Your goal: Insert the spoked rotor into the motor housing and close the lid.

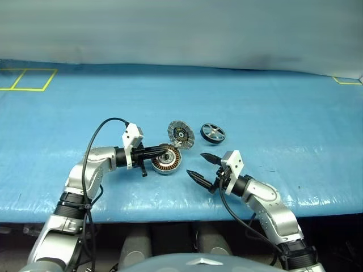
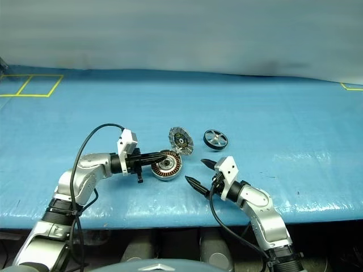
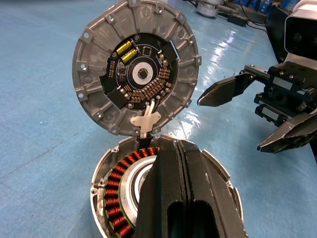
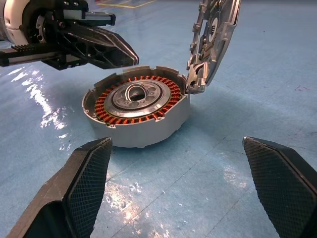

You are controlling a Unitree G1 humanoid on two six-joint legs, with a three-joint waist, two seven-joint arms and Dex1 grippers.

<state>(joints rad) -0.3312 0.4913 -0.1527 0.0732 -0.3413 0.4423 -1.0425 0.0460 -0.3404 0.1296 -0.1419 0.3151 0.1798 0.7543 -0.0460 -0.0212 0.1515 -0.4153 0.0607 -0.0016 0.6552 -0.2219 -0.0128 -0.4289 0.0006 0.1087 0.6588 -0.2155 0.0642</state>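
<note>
Presently: housing open on the bench, rotor not yet fitted.

My left end effector [image 1: 168, 152] has its fingers pressed together and reaches in from the left over the motor housing [image 4: 136, 110], whose copper windings face up on the blue bench [image 1: 272, 107]; I cannot tell whether the tips touch it. The lid [image 3: 136, 67] stands nearly upright at the housing's far edge, joined there, its inner face with the dark hub exposed. The spoked rotor [image 1: 212, 133] lies flat further right, apart from both. My right end effector [image 1: 202, 166] hovers just right of the housing, fingers spread wide, holding nothing.
</note>
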